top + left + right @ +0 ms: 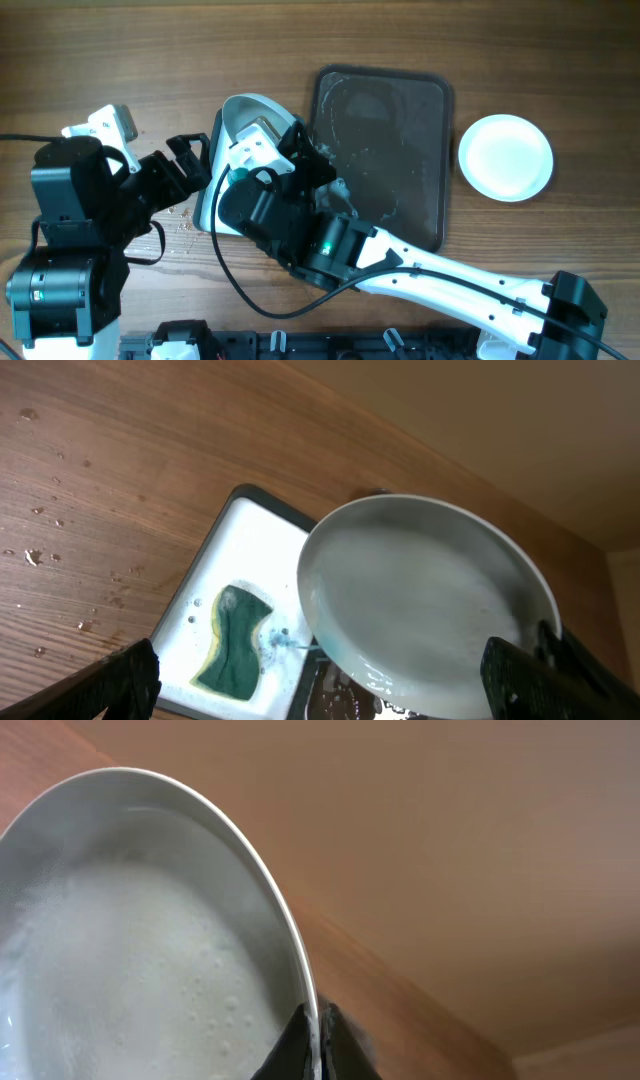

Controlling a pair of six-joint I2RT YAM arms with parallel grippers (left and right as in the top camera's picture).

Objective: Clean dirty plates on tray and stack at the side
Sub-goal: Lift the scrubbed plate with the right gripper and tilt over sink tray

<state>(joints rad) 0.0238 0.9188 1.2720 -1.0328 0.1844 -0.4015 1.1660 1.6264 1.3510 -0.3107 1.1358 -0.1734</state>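
White held plate (pixel 420 600) in right hand (pixel 315 1038), second plate (pixel 505 157) beside one tray (pixel 392 120).

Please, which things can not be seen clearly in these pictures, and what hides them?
Overhead: the right arm covers most of the tub, the sponge and the held plate.
Overhead: the side plate may be one or a stack; straight from above, unclear.
Right wrist: the held plate is cut off left and below; only the right hand's tips show.
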